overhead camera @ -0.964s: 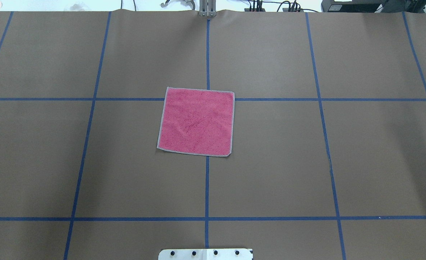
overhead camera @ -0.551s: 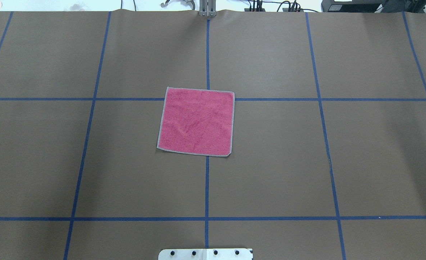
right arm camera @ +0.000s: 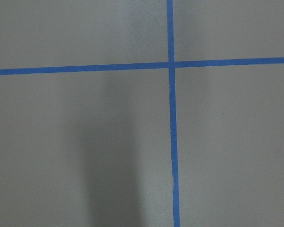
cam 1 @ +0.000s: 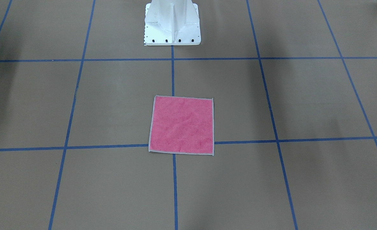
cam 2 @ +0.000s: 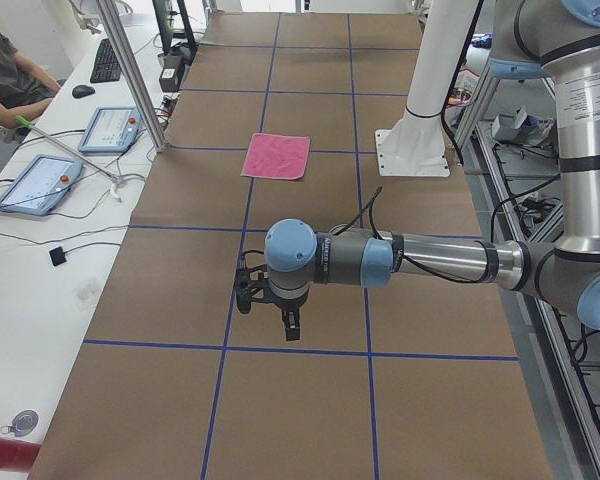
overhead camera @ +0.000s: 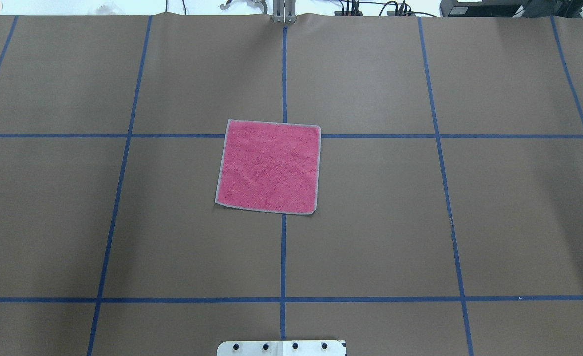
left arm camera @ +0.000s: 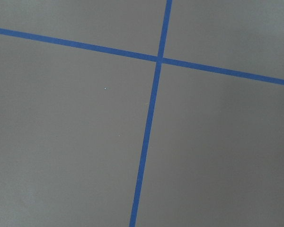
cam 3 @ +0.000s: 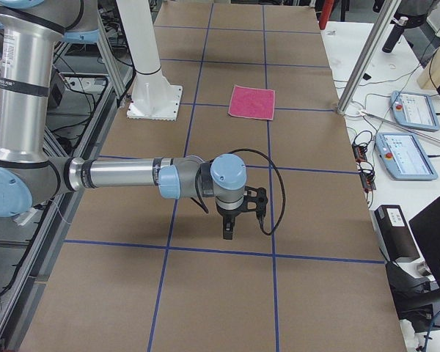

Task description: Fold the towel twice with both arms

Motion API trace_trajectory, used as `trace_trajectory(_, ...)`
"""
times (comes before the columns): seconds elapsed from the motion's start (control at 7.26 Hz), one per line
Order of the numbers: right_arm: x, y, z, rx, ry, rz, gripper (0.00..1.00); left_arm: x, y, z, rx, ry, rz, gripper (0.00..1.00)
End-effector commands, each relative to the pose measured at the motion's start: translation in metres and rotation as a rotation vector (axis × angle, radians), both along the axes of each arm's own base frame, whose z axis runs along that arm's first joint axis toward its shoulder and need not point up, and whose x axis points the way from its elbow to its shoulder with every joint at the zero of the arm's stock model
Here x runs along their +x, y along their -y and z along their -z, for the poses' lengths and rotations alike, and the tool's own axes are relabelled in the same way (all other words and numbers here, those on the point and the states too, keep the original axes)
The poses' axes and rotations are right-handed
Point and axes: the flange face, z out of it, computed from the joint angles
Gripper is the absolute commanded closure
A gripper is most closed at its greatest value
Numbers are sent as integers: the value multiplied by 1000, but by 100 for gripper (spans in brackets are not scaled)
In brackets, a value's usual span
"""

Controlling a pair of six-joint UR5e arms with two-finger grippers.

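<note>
The towel lies flat and unfolded, pink face up with a light grey hem, at the table's middle over a blue tape crossing; it also shows in the front view and both side views. Both arms hover far from it, near opposite ends of the table. The left gripper shows only in the exterior left view, pointing down. The right gripper shows only in the exterior right view, also pointing down. Both grippers are open. Both wrist views show only bare brown table and tape.
The white pedestal base stands at the robot's side of the table. Blue tape lines grid the brown surface. Beyond the far edge runs a desk with tablets, an aluminium post and a seated person.
</note>
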Motion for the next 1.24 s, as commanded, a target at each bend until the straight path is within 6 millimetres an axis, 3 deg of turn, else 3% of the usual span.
trace_trajectory(0.0,-56,6,44,-43,112,15,0,7,1,9,9,-101,-2,0)
trace_trajectory(0.28,-130,14,97,-105,177,-54,0,16,7,20,-32,-123,35,0)
trace_trajectory(0.55,-202,33,162,-187,231,-71,0,45,18,39,-35,-143,65,0)
trace_trajectory(0.83,-294,33,229,-164,232,-81,0,98,38,79,-72,-192,98,0)
trace_trajectory(1.1,-380,6,272,-207,236,-125,0,153,51,117,-146,-247,110,0)
